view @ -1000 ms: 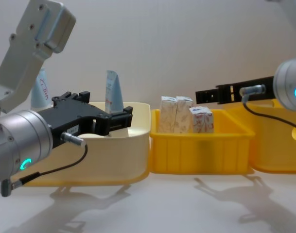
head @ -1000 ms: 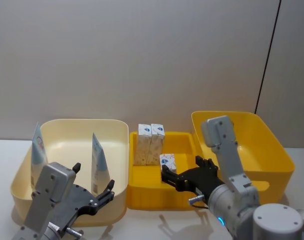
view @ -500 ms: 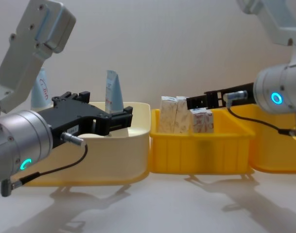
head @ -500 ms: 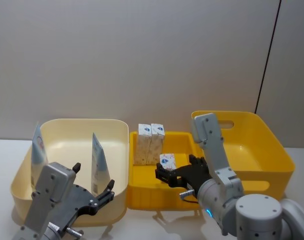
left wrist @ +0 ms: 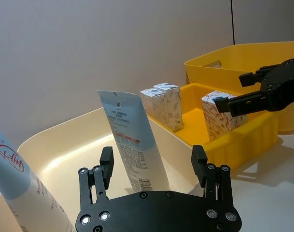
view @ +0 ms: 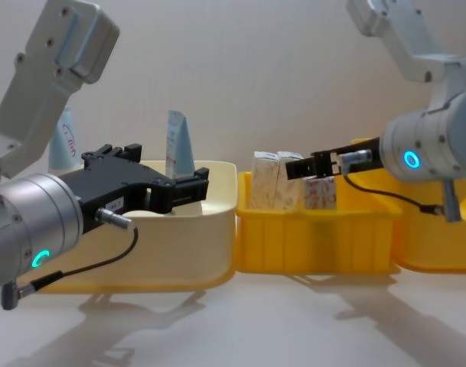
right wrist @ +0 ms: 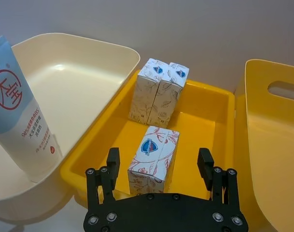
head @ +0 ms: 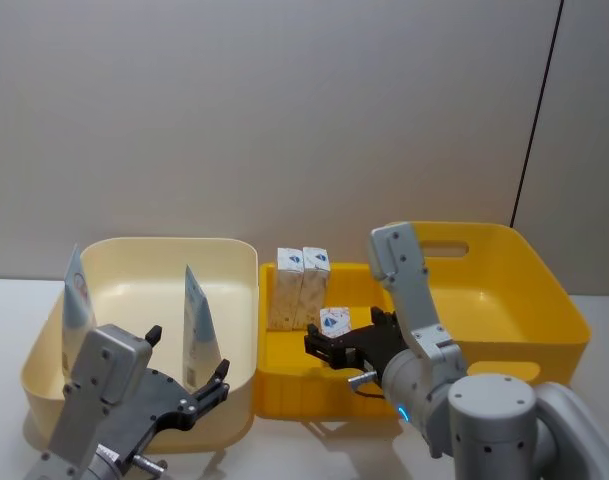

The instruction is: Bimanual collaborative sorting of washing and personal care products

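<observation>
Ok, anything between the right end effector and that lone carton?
Nothing: the right wrist view shows the open right end effector facing the lone carton, with no object between.

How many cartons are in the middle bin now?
3. Two cartons stand touching at the middle bin's back-left; the third stands alone nearer, before the right gripper's open jaws. None seems hidden.

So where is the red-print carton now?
In the head view the red-print carton stands in the middle yellow bin, nearer the robot than the two beige cartons, with the open right claw close by it.
</observation>
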### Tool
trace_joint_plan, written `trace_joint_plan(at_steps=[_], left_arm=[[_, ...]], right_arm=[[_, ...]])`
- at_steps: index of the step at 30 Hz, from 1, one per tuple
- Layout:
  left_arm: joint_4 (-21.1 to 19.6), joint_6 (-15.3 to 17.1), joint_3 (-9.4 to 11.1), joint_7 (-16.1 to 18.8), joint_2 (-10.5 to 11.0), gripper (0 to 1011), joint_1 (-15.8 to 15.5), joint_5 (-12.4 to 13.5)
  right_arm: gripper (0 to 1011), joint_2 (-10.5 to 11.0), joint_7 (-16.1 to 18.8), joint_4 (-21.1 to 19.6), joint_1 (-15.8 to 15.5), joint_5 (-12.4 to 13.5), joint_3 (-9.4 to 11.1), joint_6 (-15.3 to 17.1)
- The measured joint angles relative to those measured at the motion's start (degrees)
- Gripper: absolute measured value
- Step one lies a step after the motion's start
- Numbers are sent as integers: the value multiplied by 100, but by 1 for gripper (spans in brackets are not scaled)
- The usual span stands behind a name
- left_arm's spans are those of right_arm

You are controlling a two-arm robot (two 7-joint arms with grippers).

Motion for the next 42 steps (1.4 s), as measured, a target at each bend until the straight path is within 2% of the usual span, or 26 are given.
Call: trace_joint_plan(at_steps=[13,25,33,37,38,42], left_arm=[[0,0,0,0,0,1002,0,0],[0,0,0,0,0,1003,0,0],[0,0,0,0,0,1003,0,0],[0,0,0,0,0,1003,0,0],[0,0,0,0,0,1003,0,0],[0,0,0,0,0,1004,0,0]], right_arm=[[1001,-147,22,363,171,-79,-23,122],[1000,-213,-17,497,212,-156,-31,174],[810,-233,-31,540,223,-189,-32,189],[674,-240,-37,552,227,-196,-31,193],[674,-241,-37,555,227,-197,-32,194],[533,-245,-40,562,229,-203,-31,196]])
